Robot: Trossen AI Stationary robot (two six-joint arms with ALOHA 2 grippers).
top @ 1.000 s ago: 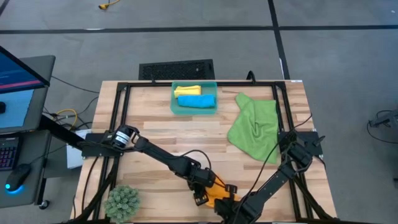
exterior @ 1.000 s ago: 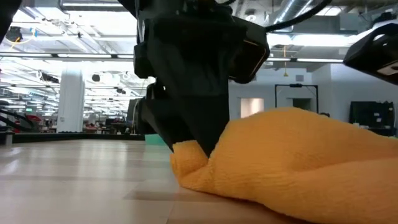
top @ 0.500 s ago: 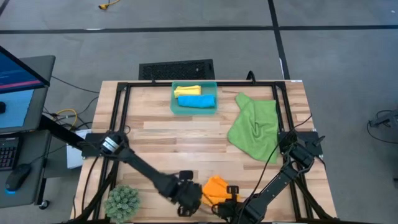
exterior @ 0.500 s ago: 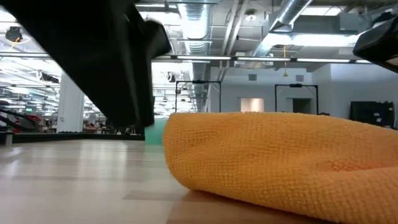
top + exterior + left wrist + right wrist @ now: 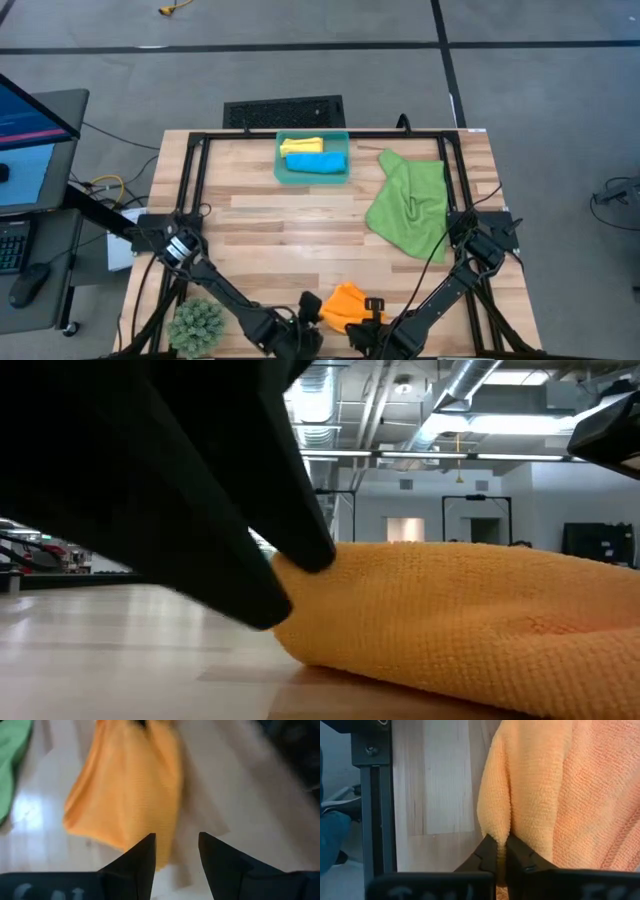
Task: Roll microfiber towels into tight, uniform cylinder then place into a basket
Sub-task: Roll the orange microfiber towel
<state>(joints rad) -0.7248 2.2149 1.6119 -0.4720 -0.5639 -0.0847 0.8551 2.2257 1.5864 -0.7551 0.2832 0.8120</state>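
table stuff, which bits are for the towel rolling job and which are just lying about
For the job: orange towel, green towel, yellow towel and blue towel, basket.

Just lying about: green spiky ball, black floor grate.

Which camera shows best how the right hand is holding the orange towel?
The right wrist view: the right hand is shut, pinching a fold of the orange towel up close. The high view shows only the towel's place near the table's front edge; the low view shows its side; the left wrist view shows it blurred.
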